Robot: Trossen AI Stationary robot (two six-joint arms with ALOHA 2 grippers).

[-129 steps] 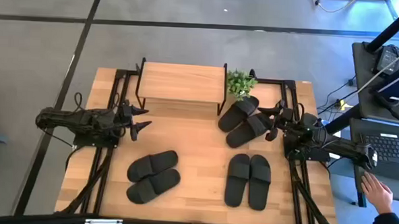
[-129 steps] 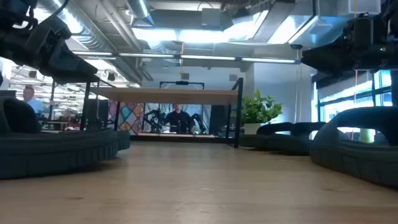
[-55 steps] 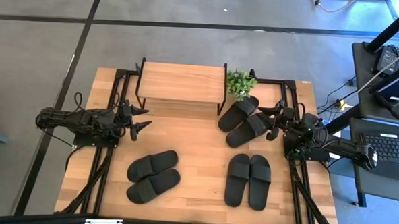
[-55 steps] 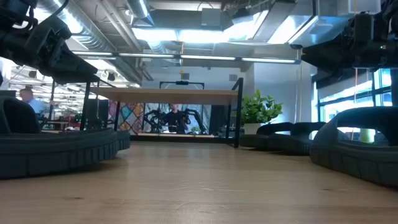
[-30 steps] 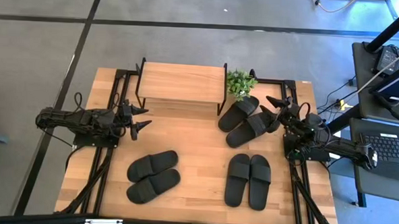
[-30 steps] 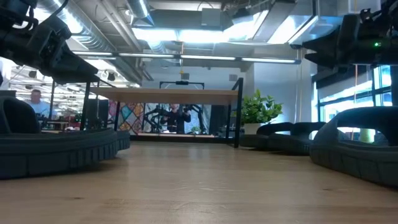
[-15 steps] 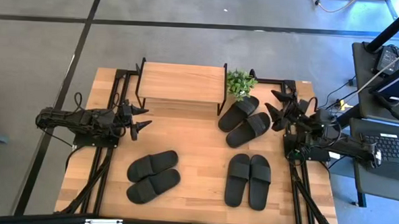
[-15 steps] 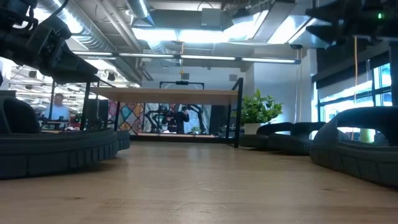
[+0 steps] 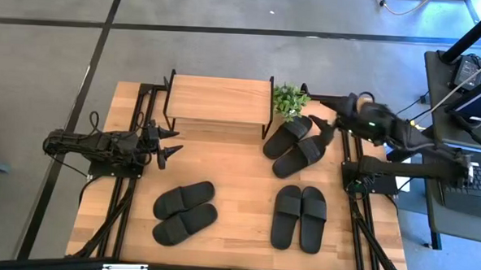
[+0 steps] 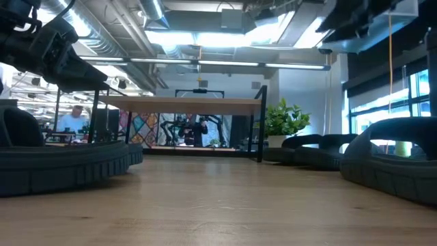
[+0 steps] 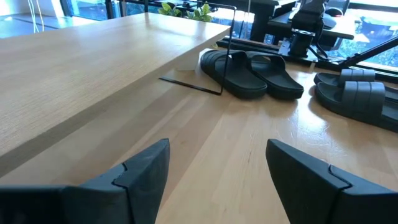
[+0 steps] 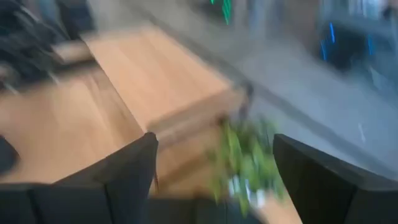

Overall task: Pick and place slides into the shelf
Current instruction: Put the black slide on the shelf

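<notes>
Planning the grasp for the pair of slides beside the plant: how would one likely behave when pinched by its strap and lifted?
The slide nearest the plant looks like moulded rubber, so probably light and a bit flexible; the sole may droop. Its wide strap arches up, likely an easy pinch. It touches its partner, which may shift.

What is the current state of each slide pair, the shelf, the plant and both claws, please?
Left claw: open, empty, hovering left of the shelf.
Right claw: open, empty, raised beside the pair near the plant.
Pair by the plant: flat on the table, side by side, touching.
Front-left pair: flat, side by side.
Front-right pair: flat, side by side.
Shelf: upright, top bare.
Plant: upright.
</notes>
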